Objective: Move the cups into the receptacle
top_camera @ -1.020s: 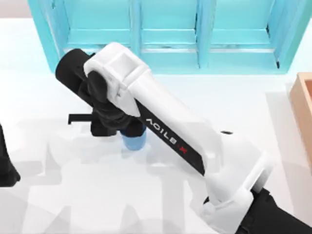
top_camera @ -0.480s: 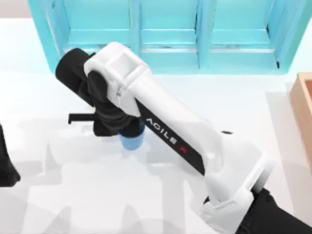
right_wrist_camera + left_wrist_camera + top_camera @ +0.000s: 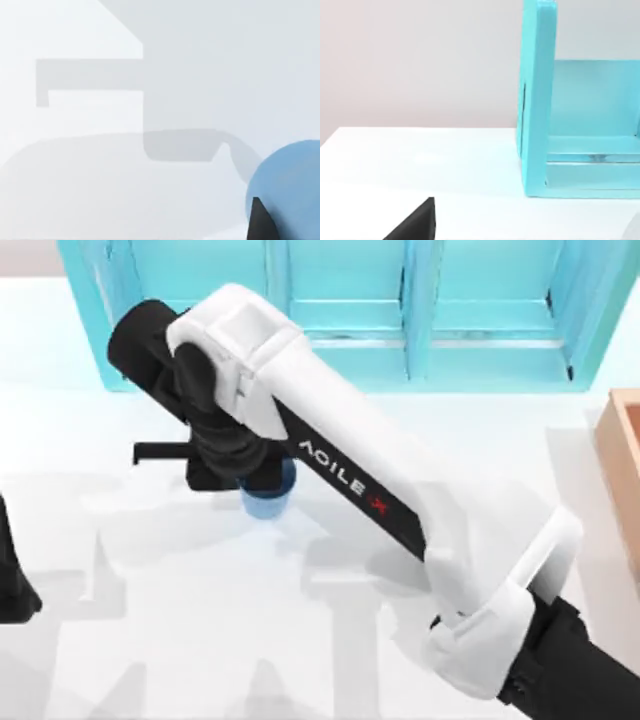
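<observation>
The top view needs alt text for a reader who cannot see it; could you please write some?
The right arm reaches across the white table, its right gripper over the blue cup. Behind stands a light-blue shelf unit; the tan box sits at the right edge, and the left arm is parked at the left edge.
</observation>
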Available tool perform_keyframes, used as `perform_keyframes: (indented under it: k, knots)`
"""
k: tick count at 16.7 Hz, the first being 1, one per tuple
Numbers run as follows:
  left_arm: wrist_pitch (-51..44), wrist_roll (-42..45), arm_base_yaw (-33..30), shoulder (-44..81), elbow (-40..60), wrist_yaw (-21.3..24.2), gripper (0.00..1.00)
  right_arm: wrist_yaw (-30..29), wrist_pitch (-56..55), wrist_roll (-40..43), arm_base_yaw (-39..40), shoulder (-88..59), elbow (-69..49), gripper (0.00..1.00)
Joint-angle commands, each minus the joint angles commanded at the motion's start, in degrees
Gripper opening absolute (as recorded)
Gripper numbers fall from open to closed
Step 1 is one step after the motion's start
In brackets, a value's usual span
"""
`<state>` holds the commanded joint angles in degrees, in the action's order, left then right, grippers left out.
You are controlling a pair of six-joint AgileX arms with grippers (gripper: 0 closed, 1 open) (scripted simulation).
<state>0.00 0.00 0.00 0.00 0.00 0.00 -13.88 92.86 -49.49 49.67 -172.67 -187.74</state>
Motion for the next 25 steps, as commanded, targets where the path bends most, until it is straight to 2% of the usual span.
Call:
perform_keyframes:
  k: [10,14,18,25]
  knots:
    - [0.0,0.0,0.0,0.0,0.0,0.0,1.0,1.4,-18.4,4.3,-4.5,32.5,52.5,0.0]
    - [0.0,0.0,0.0,0.0,0.0,0.0,1.0,1.7,-24.5,5.9,-5.9,43.4,68.8,0.0]
    - [0.0,0.0,0.0,0.0,0.0,0.0,1.0,1.9,-27.2,6.6,-6.6,48.5,75.3,0.0]
    - [0.0,0.0,0.0,0.0,0.0,0.0,1.0,2.4,-27.0,7.3,-7.0,49.0,76.1,0.0]
